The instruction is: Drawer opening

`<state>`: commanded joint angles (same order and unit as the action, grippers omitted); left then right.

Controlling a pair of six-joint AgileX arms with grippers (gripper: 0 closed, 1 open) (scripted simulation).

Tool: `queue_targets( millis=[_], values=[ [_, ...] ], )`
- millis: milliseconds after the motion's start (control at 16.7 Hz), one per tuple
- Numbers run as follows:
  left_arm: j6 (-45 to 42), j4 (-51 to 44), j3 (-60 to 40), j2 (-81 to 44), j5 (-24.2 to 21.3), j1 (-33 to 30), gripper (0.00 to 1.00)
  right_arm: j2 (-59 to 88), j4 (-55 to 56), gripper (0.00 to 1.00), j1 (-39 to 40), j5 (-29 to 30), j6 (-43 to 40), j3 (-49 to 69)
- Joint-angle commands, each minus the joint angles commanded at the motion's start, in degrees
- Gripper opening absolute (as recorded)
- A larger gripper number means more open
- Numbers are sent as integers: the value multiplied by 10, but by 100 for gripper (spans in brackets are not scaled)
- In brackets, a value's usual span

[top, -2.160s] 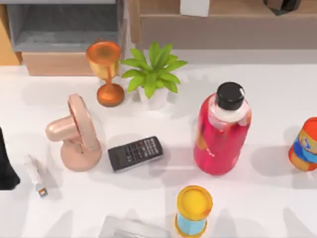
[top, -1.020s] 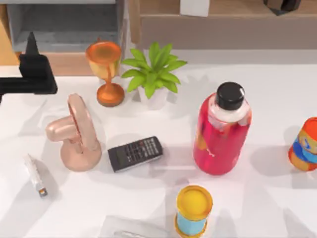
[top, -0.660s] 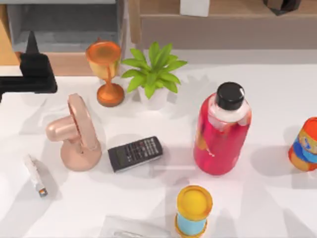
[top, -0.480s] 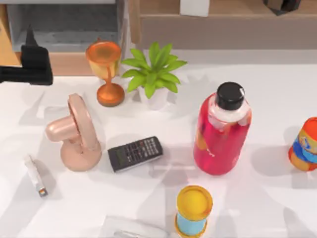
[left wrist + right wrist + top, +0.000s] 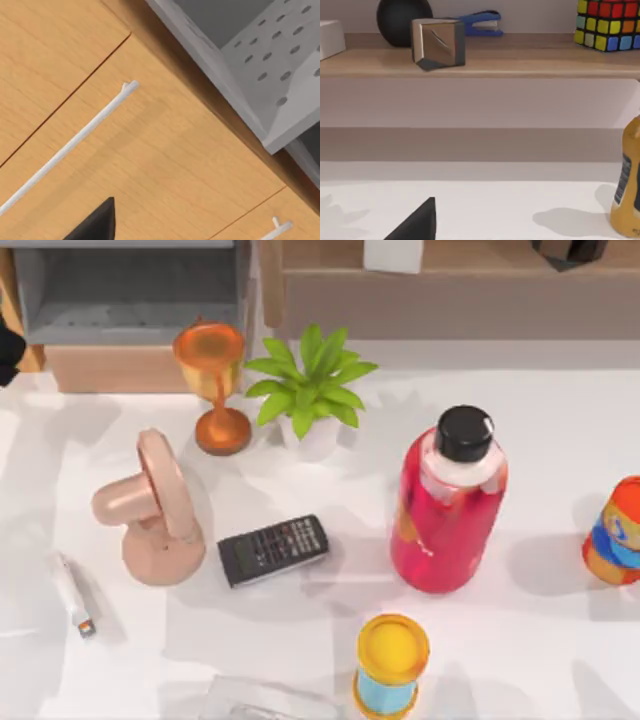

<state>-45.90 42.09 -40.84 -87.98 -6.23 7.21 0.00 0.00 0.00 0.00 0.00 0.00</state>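
Your left gripper [image 5: 8, 352] has slid off past the table's left edge; drawer [image 5: 150, 165] face and handle [image 5: 70, 142] directly ahead. Finger spread: cannot tell. Approach under way, nothing grasped yet.

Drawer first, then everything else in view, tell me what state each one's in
Drawer: shut, handle untouched.
Grey compartment: open.
Left end effector: facing the drawer front, short of the handle.
Red bottle: upright, capped.
Goblet: upright.
Fan: standing.
Calculator: lying flat.

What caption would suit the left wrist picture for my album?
Left pincer fingertip close before the orange-tan drawer and its slim white bar handle.
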Motion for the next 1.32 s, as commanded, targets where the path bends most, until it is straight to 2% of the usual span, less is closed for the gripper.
queue_targets(
  millis=[300, 540, 780, 1080, 1320],
  values=[
    [-277, 136, -108, -268, -127, 115, 100, 0, 0, 100, 0, 0, 0, 0],
    [-409, 218, -185, -394, -184, 156, 100, 0, 0, 100, 0, 0, 0, 0],
    [-449, 252, -222, -427, -204, 168, 100, 0, 0, 100, 0, 0, 0, 0],
    [-448, 250, -222, -426, -203, 165, 100, 0, 0, 100, 0, 0, 0, 0],
    [-449, 230, -264, -446, -194, 158, 100, 0, 0, 100, 0, 0, 0, 0]
  ],
)
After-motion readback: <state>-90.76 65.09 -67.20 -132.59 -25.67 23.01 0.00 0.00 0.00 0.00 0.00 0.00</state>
